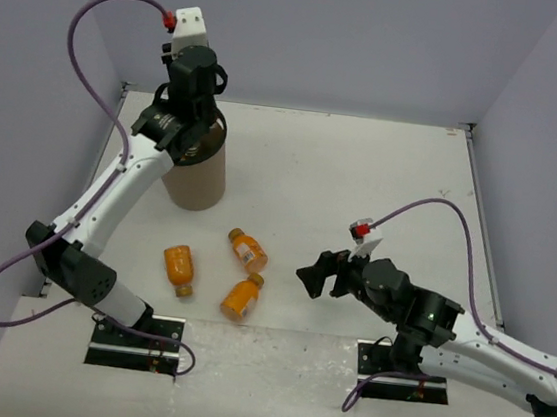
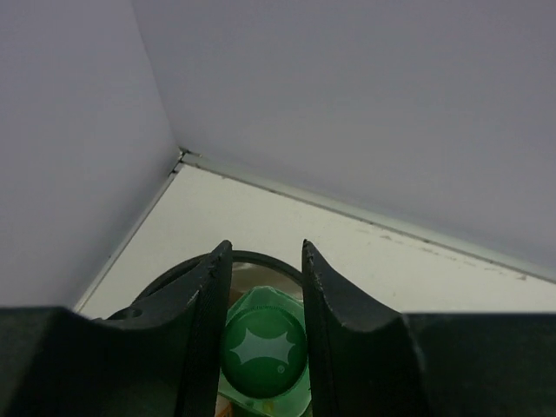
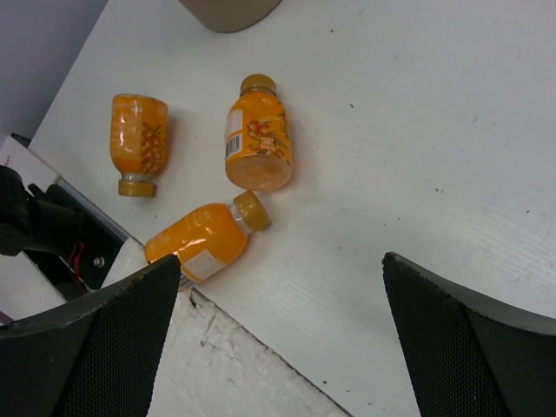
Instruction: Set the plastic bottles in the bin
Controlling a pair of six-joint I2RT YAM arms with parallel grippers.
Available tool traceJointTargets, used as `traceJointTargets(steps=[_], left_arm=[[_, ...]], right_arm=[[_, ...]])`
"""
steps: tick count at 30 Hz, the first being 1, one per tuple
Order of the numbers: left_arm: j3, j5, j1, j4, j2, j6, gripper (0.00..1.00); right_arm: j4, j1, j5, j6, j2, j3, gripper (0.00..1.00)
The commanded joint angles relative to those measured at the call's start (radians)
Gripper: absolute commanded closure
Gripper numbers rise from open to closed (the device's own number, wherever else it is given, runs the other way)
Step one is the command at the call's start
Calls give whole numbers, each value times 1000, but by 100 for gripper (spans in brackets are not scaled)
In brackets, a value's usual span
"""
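Bin (image 1: 199,177) at far left of table (image 1: 362,178). Left hand (image 2: 268,256) above bin mouth, bottle (image 2: 265,352) between its opening fingers. Before bin, lying on table: left bottle (image 1: 179,267), far bottle (image 1: 248,249), near bottle (image 1: 241,297). Right hand (image 1: 313,276) right of them, apart.

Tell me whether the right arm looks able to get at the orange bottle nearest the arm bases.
Probably yes. The right claw is open and faces that orange bottle, with only bare table between them. The left claw, letting go of a green bottle, is off over the bin.
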Motion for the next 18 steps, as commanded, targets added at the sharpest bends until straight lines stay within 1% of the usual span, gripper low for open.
traceJointTargets(steps=[1, 2, 3, 4, 5, 6, 8, 9, 11, 12, 13, 14, 15, 16, 17, 18], left_arm=[[0, -33, 34, 23, 16, -20, 72], [-18, -25, 47, 17, 23, -32, 38], [-18, -20, 52, 1, 28, -41, 17], [-14, -17, 54, -15, 33, -49, 0], [-8, -17, 55, -47, 37, -69, 0], [-8, -10, 55, -58, 33, -75, 0], [-8, 7, 55, -92, 5, -97, 0], [-5, 29, 55, -114, -24, -110, 0], [-9, 78, 54, -184, -64, -158, 0], [-38, 155, 54, -204, -114, -172, 0], [-63, 203, 54, -224, -147, -196, 0], [-99, 292, 54, -224, -177, -201, 0], [-171, 321, 52, -224, -243, -206, 0], [-208, 348, 52, -227, -277, -219, 0], [-248, 389, 52, -226, -311, -221, 0], [-317, 401, 54, -226, -378, -219, 0]], right_arm=[[2, 0, -64, 62, 127, 92, 1], [-1, 0, -99, 57, 158, 118, 1], [-9, 0, -112, 54, 228, 132, 1], [-18, 0, -127, 48, 265, 149, 1], [-38, 2, -148, 27, 304, 183, 1], [-43, 2, -159, 8, 378, 198, 1], [-41, 2, -176, -51, 448, 247, 7], [-38, 2, -178, -74, 516, 266, 8], [-52, 4, -179, -139, 593, 342, 10], [-65, 2, -164, -157, 680, 376, 10], [-84, 2, -153, -196, 727, 441, 9], [-90, 0, -144, -214, 773, 476, 9], [-95, -3, -147, -233, 819, 503, 8], [-114, -6, -159, -266, 909, 566, 7], [-122, -12, -167, -280, 954, 597, 7], [-148, -18, -164, -298, 1042, 653, 7]])
